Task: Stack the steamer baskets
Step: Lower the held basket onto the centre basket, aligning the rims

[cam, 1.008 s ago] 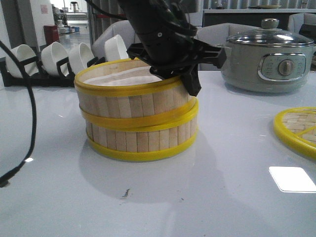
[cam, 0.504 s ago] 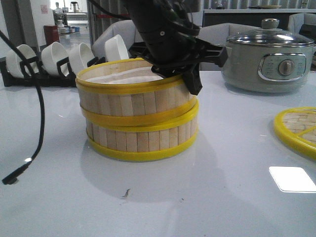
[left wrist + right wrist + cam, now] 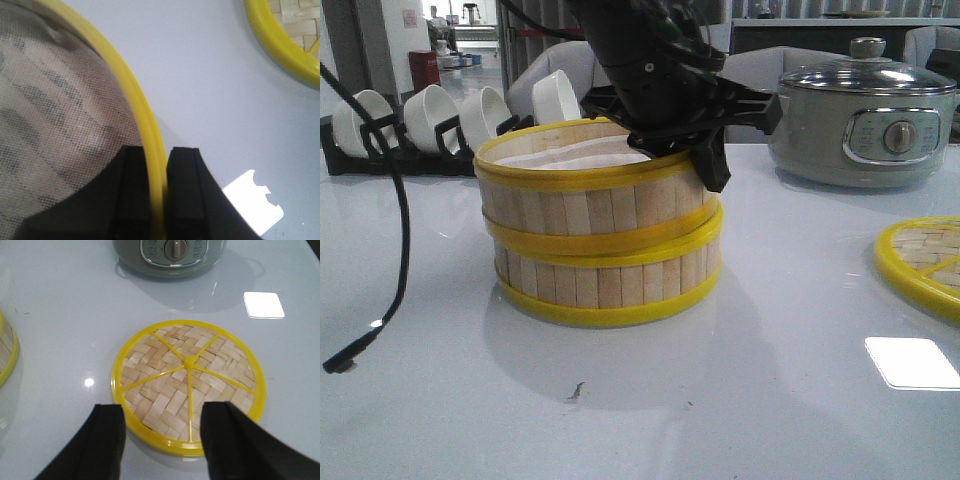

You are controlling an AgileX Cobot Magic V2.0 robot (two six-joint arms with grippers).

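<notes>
Two steamer baskets stand stacked at the table's middle. The upper basket (image 3: 585, 205) sits on the lower basket (image 3: 610, 280), nearly level and slightly offset. My left gripper (image 3: 705, 165) reaches down over the stack's right side. In the left wrist view it (image 3: 160, 165) is shut on the upper basket's yellow rim (image 3: 131, 95), one finger inside over the white liner (image 3: 55, 100) and one outside. My right gripper (image 3: 162, 425) is open and empty, hovering over the near edge of the flat woven lid (image 3: 187, 375).
The woven lid (image 3: 925, 262) lies at the right edge of the table. A grey electric pot (image 3: 865, 120) stands at the back right. A rack of white bowls (image 3: 440, 115) is at the back left. A black cable (image 3: 395, 230) hangs at the left.
The upper basket and my left gripper hardly moved. The hanging cable swung to the right.
</notes>
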